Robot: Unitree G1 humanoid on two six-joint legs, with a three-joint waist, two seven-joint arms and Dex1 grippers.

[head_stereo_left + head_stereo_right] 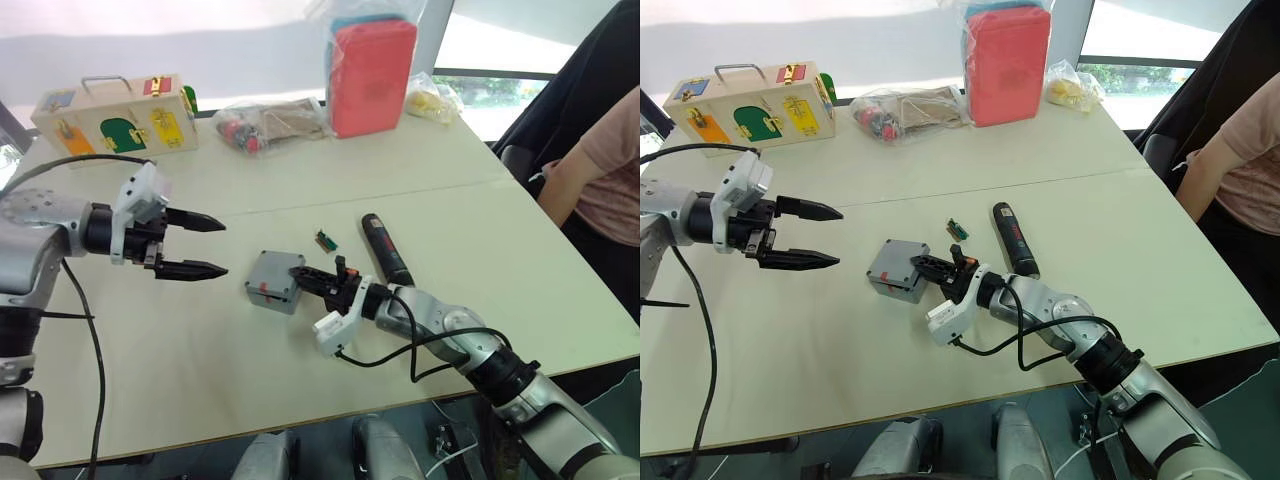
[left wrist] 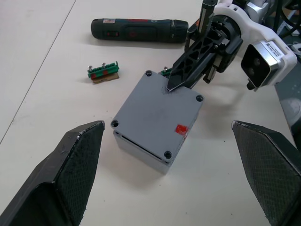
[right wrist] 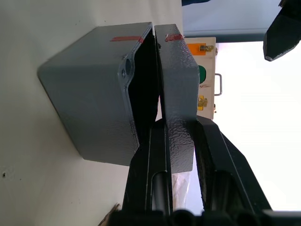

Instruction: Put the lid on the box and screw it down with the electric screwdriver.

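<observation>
The grey box point(image 1: 268, 290) stands in the middle of the table with the lid point(image 2: 155, 110) on top, a red mark at one edge. In the right wrist view the lid point(image 3: 178, 84) sits slightly apart from the box point(image 3: 94, 94), a dark gap between them. My right gripper point(image 1: 300, 272) is shut on the lid's near edge, one finger in that gap. My left gripper point(image 1: 205, 245) hovers open to the left of the box, apart from it. The electric screwdriver point(image 1: 387, 250) lies flat just right of the box, behind my right wrist.
A small green connector point(image 1: 325, 240) lies between box and screwdriver. At the back stand a wooden latch box point(image 1: 115, 115), a bag of parts point(image 1: 265, 122), a red-pink case point(image 1: 372, 75) and a yellow bag point(image 1: 432, 100). A person point(image 1: 600, 170) sits at the right.
</observation>
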